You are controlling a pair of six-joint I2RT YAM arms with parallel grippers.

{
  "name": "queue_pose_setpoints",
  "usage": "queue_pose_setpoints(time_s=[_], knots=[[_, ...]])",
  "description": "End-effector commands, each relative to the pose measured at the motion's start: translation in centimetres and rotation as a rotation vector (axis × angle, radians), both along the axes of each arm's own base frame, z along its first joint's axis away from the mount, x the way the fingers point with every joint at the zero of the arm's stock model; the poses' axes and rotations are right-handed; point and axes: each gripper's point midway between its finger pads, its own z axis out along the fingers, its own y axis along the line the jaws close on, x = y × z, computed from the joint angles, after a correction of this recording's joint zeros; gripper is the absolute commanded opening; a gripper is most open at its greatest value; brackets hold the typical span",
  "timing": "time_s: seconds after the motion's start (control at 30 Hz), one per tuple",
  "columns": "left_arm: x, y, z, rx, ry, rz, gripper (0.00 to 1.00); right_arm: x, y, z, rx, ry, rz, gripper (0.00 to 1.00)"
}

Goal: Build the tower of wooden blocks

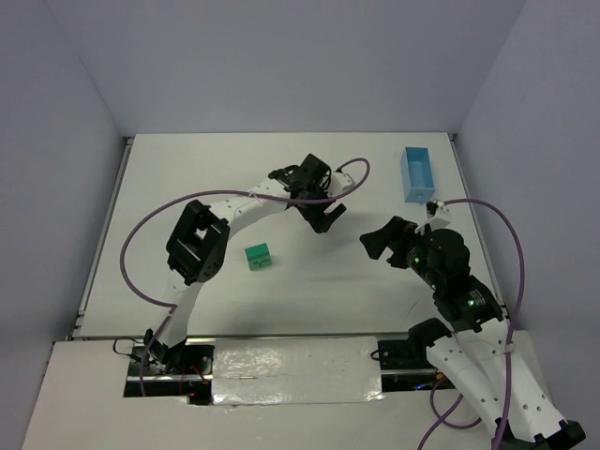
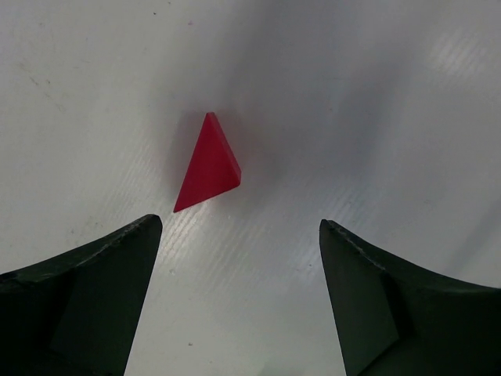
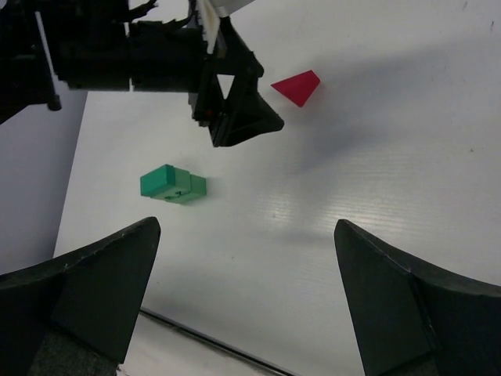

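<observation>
Off to the left, the green blocks [image 1: 258, 255] sit pressed together on the table [image 1: 169, 178] with nothing red on them yet, so I judge that fetching the roof is the step in hand. My left pincer [image 2: 239, 225] hangs over the red triangular piece [image 2: 207, 164] with its jaws spread wide and nothing between them. The piece lies on the table just ahead of the fingertips, left of the gap's middle in the wrist view. To take it well, I should move forward and a little left until the wedge is centred, then turn the wrist so the pads meet two flat faces rather than a slanted edge. Then I should come down low and close gently, since so small and sloped a piece is likely to squirt out or tip. Further right, my right pincer [image 3: 246, 225] is also spread and empty, apart from both pieces, and should hold clear. The light blue box [image 1: 418, 173] at the far right plays no part.
</observation>
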Motion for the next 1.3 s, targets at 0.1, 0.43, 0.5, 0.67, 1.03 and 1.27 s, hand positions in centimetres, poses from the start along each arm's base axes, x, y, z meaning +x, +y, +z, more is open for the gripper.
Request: queue_pose_setpoints(time_s=[0.1, 0.43, 0.5, 0.67, 1.03, 1.27], knots=[[3.1, -1.9, 1.1, -0.003, -0.113, -0.024, 0.92, -0.7, 0.4, -1.2, -0.039, -0.014, 0.066, 1.00], [3.5, -1.6, -3.4, 0.092, -0.063, -0.050, 0.77, -0.6, 0.3, -1.2, -0.051, -0.027, 0.070, 1.00], [3.1, -1.5, -4.1, 0.099, -0.038, -0.059, 0.76, -0.6, 0.3, -1.1, -0.049, -0.032, 0.073, 1.00], [2.5, -1.9, -5.2, 0.083, 0.003, -0.071, 0.66, -0.7, 0.4, -1.2, -0.049, -0.034, 0.078, 1.00], [3.1, -2.9, -0.1, -0.043, -0.039, 0.049, 0.17, -0.5, 0.7, -1.4, -0.054, -0.044, 0.095, 1.00], [0.8, -2.7, 10.2, -0.336, 0.020, 0.343, 0.00, -0.8, 2.0, -0.7, 0.021, -0.073, 0.146, 1.00]])
